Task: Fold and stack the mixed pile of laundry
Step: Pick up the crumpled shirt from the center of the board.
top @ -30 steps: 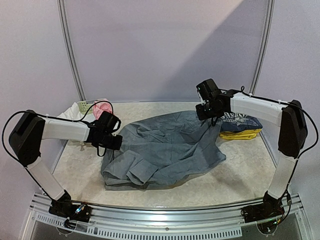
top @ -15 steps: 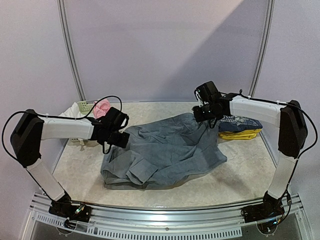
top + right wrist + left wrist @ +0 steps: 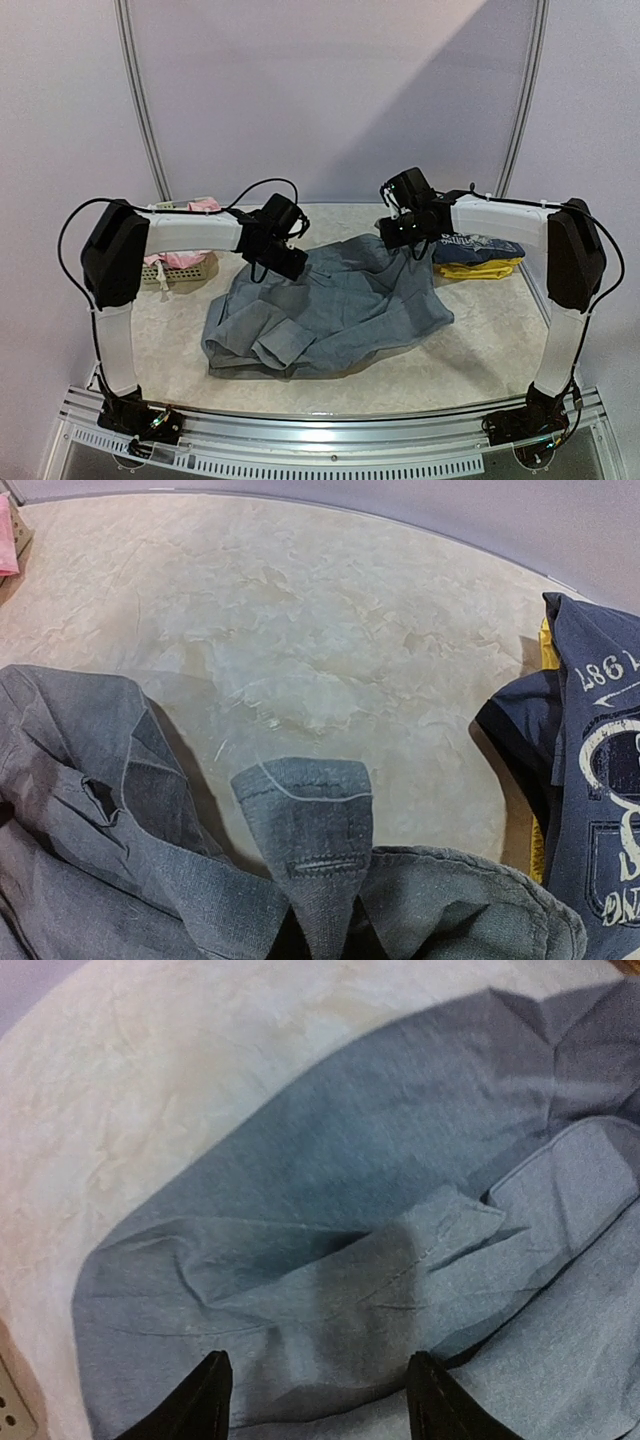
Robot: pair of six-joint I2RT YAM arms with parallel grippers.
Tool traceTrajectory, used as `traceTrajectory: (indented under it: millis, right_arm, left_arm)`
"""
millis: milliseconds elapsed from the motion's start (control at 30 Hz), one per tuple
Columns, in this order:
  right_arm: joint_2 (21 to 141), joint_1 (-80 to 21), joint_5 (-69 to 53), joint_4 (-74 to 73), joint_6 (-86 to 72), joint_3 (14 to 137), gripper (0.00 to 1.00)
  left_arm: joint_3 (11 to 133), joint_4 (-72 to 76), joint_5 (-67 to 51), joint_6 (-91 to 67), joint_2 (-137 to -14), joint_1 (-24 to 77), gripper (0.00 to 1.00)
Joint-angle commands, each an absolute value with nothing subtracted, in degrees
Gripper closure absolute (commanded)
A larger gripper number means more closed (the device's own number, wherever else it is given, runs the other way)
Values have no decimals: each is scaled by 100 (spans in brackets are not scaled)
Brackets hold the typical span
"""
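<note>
Over far-left edge of grey shirt (image 3: 330, 310), left claw (image 3: 322, 1400) parted, empty; right claw (image 3: 400, 233) clamped on its far edge. Limp, heavyish cloth (grab seams, corners).

A pale marbled table (image 3: 480, 340) sits before plain lilac walls (image 3: 330, 90) framed by grey straight poles (image 3: 140, 100).

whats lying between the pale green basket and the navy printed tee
the grey shirt, spread out and crumpled, fills most of the stretch from the basket to the navy printed tee; the top view shows it best
</note>
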State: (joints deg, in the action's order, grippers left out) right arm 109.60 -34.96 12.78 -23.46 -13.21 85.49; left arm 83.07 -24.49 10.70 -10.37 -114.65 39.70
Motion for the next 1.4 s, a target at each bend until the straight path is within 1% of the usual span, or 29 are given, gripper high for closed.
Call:
traceTrajectory:
  millis: [0, 267, 367, 400, 433, 467, 500, 533, 567, 700, 1000, 1367]
  right_arm:
    - [11030, -3494, 1187, -2263, -1283, 8592, 100]
    - [11027, -3499, 1156, -2263, -1266, 8527, 100]
    - [11027, -3491, 1147, -2251, -1279, 8499, 100]
    - [11030, -3495, 1150, -2257, -1282, 8499, 100]
    - [11030, -3493, 1149, -2262, -1283, 8499, 100]
    - [11038, -3497, 1151, -2259, -1283, 8499, 100]
    - [11046, -3498, 1151, -2267, -1277, 8507, 100]
    - [11041, -3501, 1158, -2284, -1282, 8512, 100]
    - [11044, -3496, 1174, -2298, -1275, 8516, 100]
    - [11024, -3494, 1242, -2368, -1270, 8526, 100]
    - [10737, -3493, 1275, -2444, -1281, 8378, 100]
    - [10131, -3503, 985, -2447, -1327, 8128, 100]
  left_arm:
    - [8541, -2764, 680, -928, -11852, 4052, 37]
    - [8990, -2675, 369, -833, -12447, 4052, 36]
    - [9188, -2682, 284, -791, -12634, 4060, 38]
    - [9238, -2680, 282, -780, -12683, 4061, 40]
    - [9283, -2673, 281, -767, -12735, 4061, 47]
    - [9353, -2681, 293, -760, -12792, 4061, 60]
    - [9435, -2733, 305, -761, -12861, 4061, 79]
    - [9522, -2816, 291, -754, -12915, 4061, 92]
    - [9544, -2867, 259, -740, -12926, 4068, 100]
    - [9166, -2631, 287, -715, -12518, 4145, 100]
    - [8000, -2404, 462, -899, -10716, 4166, 100]
    - [7147, -2300, 596, -1045, -9062, 4225, 100]
